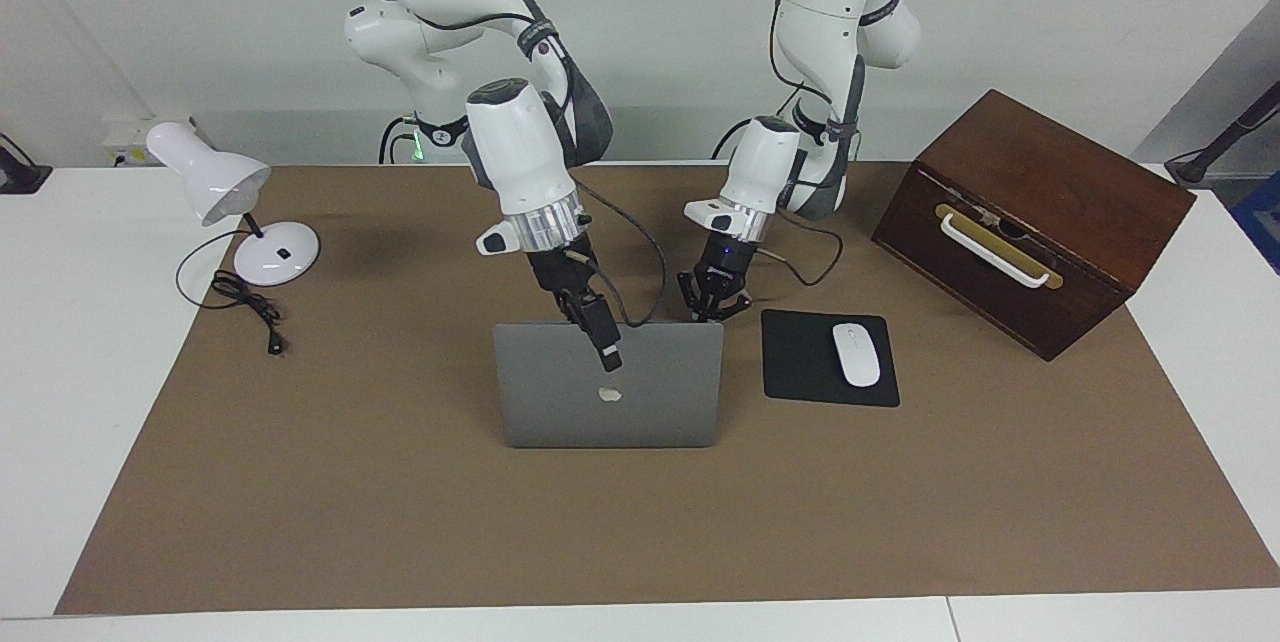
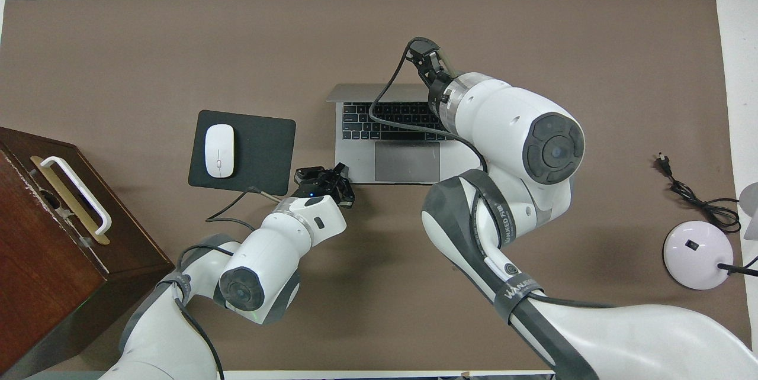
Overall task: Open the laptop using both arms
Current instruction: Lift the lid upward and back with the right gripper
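The silver-grey laptop stands open in the middle of the brown mat, its lid upright with the apple logo turned away from the robots. Its keyboard and trackpad show in the overhead view. My right gripper straddles the lid's top edge, with one finger hanging over the logo side; it also shows in the overhead view. My left gripper is open and low at the laptop base's corner nearest the robots, toward the left arm's end; the overhead view shows it as well.
A black mouse pad with a white mouse lies beside the laptop toward the left arm's end. A brown wooden box with a white handle stands past it. A white desk lamp and its cord are at the right arm's end.
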{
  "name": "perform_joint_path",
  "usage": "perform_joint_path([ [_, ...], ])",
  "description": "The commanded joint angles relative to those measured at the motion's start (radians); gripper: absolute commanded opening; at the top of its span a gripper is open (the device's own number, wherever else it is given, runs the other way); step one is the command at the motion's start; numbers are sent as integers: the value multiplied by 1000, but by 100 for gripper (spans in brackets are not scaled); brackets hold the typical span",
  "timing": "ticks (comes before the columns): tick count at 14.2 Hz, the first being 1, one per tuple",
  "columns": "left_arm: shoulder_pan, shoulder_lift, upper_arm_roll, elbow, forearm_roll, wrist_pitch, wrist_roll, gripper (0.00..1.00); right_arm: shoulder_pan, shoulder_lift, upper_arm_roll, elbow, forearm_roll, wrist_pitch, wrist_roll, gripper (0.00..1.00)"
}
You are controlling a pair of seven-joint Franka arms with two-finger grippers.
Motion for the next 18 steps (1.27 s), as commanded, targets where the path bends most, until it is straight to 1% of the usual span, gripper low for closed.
perform_joint_path([
  [1, -17, 60, 10, 27, -9, 14, 11, 0, -21, 46, 7, 85, 11, -35, -42, 100],
  [5, -17, 60, 10, 27, -9, 14, 11, 0, -30, 66, 7, 148, 13, -89, -57, 100],
  [12, -17, 60, 10, 27, -9, 14, 11, 0, -50, 112, 7, 245, 14, -147, -94, 100],
  [18, -17, 60, 10, 27, -9, 14, 11, 0, -58, 143, 7, 273, 13, -160, -111, 100],
])
